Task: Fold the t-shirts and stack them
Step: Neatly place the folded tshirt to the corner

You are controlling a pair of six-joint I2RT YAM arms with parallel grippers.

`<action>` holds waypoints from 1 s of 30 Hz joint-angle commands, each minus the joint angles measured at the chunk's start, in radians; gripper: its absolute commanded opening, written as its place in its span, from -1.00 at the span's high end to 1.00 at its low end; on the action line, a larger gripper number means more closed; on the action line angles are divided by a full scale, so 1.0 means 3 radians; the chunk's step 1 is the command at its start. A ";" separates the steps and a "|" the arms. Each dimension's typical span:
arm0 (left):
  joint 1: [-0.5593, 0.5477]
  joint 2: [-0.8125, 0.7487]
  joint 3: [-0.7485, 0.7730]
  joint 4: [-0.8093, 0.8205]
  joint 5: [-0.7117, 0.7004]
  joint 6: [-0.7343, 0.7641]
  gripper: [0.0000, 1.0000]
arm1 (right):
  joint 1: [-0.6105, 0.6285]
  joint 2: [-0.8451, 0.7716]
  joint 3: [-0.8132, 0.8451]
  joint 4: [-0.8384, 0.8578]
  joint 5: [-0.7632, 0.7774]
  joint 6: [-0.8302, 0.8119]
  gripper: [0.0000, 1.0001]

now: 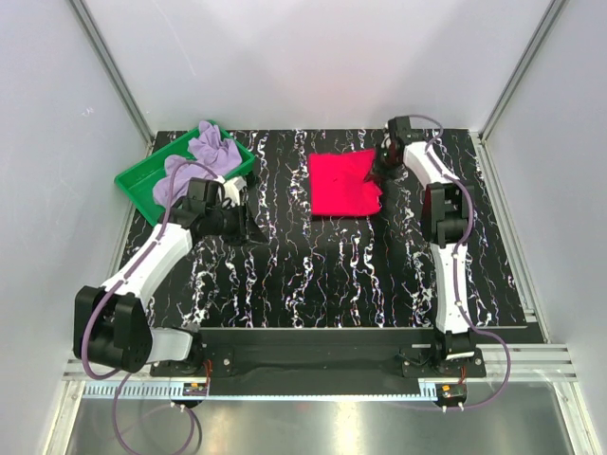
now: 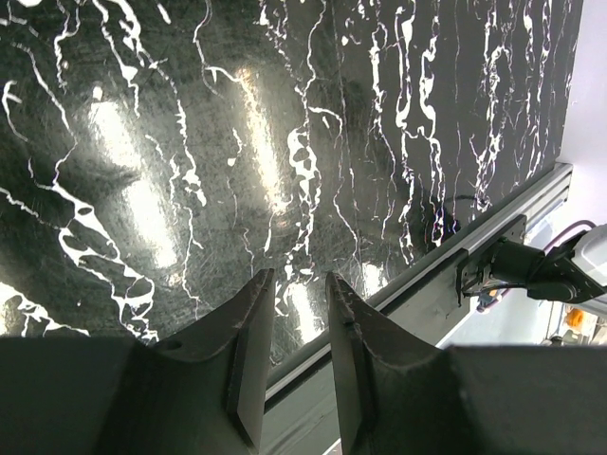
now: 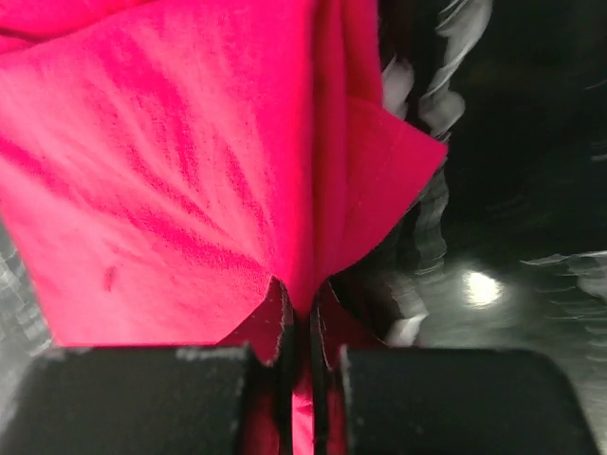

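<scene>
The crimson t-shirt [image 1: 341,185] lies partly folded on the black marbled table, right of centre at the back. My right gripper [image 1: 384,167] is at the shirt's right edge, shut on a fold of the red cloth [image 3: 171,171], which is pinched between the right gripper's [image 3: 302,308] jaws. The lavender t-shirt [image 1: 194,159] sits crumpled in the green tray [image 1: 133,180] at the back left. My left gripper [image 1: 254,230] hovers just right of the tray. In the wrist view the left gripper [image 2: 301,280] stands open by a narrow gap, with nothing between its fingers.
The table's front metal rail [image 2: 427,275] runs below the left gripper's view, with a cable and connector near it. White walls and aluminium posts enclose the table on three sides. The right arm's forearm [image 1: 446,213] reaches up the table's right side.
</scene>
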 commanded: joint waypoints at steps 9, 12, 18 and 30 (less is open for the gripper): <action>0.0025 -0.0084 -0.0210 -0.0099 0.0149 0.0098 0.35 | -0.0349 0.0089 0.0828 -0.0465 0.2064 -0.1539 1.00; 0.0025 -0.0084 -0.0327 -0.0022 0.0149 0.0068 0.36 | -0.0436 0.0023 0.0706 -0.0114 0.2156 -0.1963 1.00; -0.0026 -0.0201 -0.0527 -0.0093 -0.0009 0.0139 0.47 | -0.0713 0.0186 0.1022 0.0189 0.2064 -0.2342 1.00; -0.0032 -0.0063 -0.0471 -0.0073 -0.0091 0.0216 0.46 | -0.0907 0.0590 0.1333 0.0886 0.2080 -0.2302 1.00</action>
